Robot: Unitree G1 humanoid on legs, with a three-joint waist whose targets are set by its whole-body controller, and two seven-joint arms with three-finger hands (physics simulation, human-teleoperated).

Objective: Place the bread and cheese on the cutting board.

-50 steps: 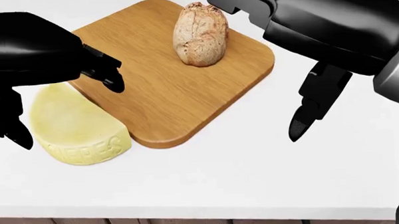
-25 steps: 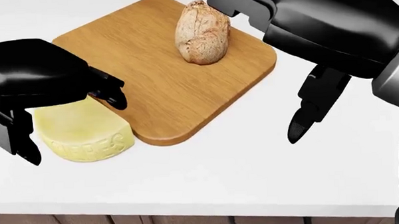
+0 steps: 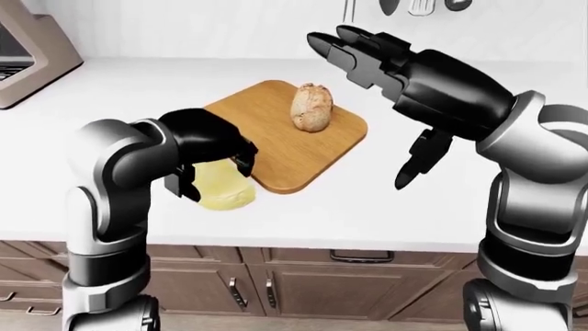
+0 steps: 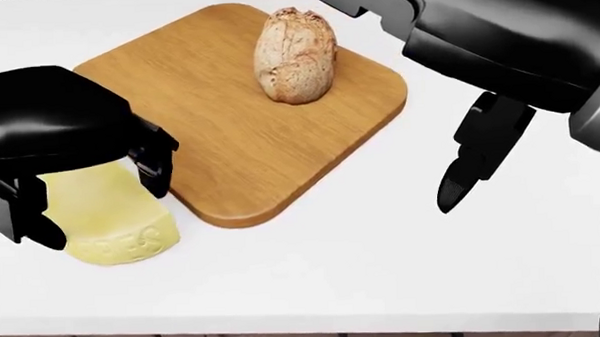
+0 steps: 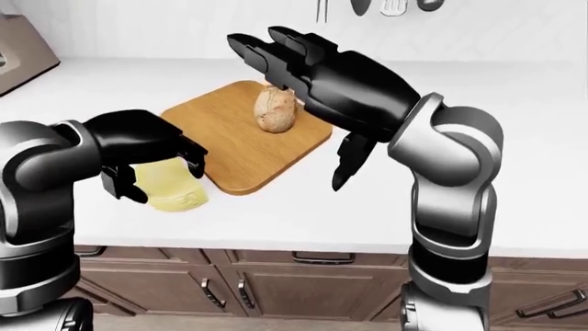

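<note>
My left hand (image 4: 64,158) sits over the pale cheese (image 4: 107,216) on the white worktop (image 4: 333,257), fingers curled down on either side of the wedge; whether they actually grip it I cannot tell. The cheese lies just beside the lower-left edge of the wooden cutting board (image 4: 239,133) in the head view. The bread (image 4: 294,56) rests on the board's upper part. My right hand (image 3: 367,58) hangs above the board's right side, fingers spread wide, holding nothing
</note>
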